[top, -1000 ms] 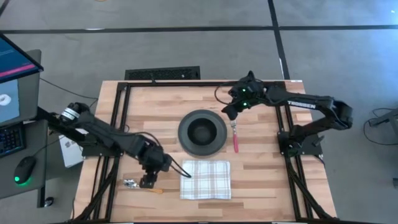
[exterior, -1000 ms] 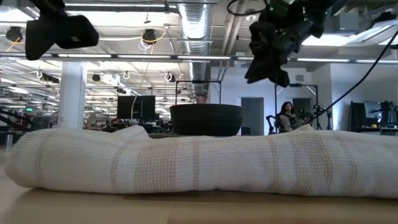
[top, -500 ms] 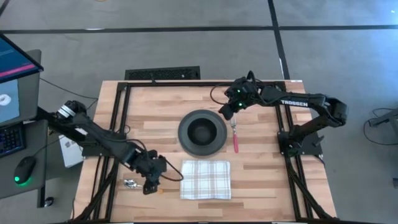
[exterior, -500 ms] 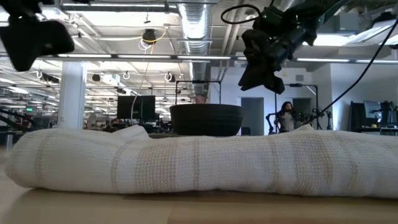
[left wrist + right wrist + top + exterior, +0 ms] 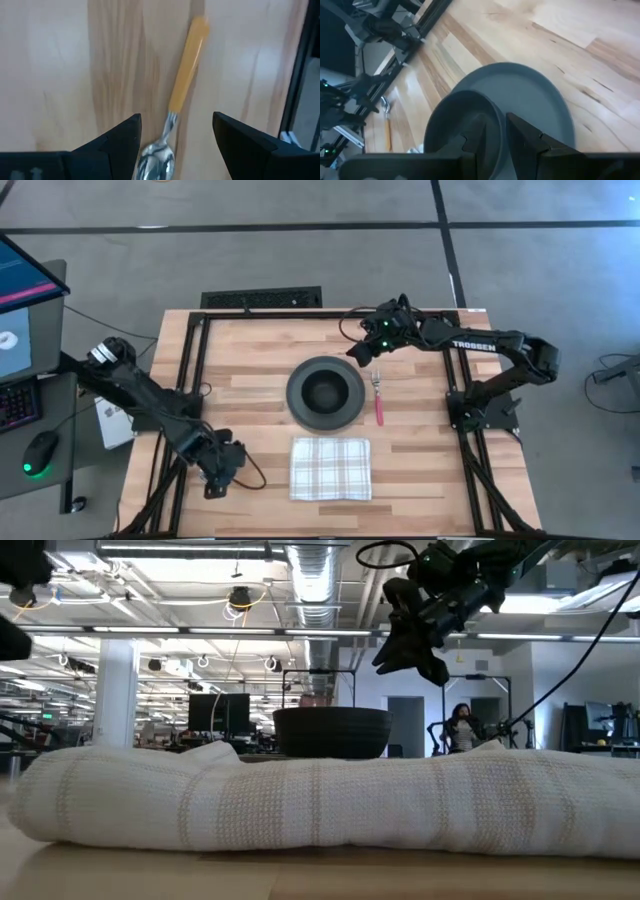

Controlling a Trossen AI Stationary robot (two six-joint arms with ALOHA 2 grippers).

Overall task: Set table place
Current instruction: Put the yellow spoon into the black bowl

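Observation:
The orange-handled spoon (image 5: 187, 65) lies flat on the wooden table (image 5: 250, 350) near its front left corner. My left gripper (image 5: 215, 480) hangs over it, open, with a finger on each side of the spoon's neck and touching nothing (image 5: 175, 137). The spoon is hidden under this gripper in the high view. The black bowl (image 5: 325, 390) sits in the dark grey plate (image 5: 297, 405). The pink-handled fork (image 5: 378, 405) lies right of the plate. The checked napkin (image 5: 330, 468) lies folded in front of it. My right gripper (image 5: 358, 355) hovers empty over the plate's far right rim, fingers close together (image 5: 497, 132).
A black rail frame (image 5: 195, 360) edges the table. A monitor, keyboard and mouse (image 5: 38, 450) stand off the left side. In the low view the napkin (image 5: 320, 800) fills the foreground with the bowl (image 5: 332, 732) behind it. A person (image 5: 462, 728) sits far back.
My left gripper has gone toward the table's left edge and a little nearer, and now stands over the spoon, covering it in the high view. My right gripper has moved away from the fork toward the plate's far rim.

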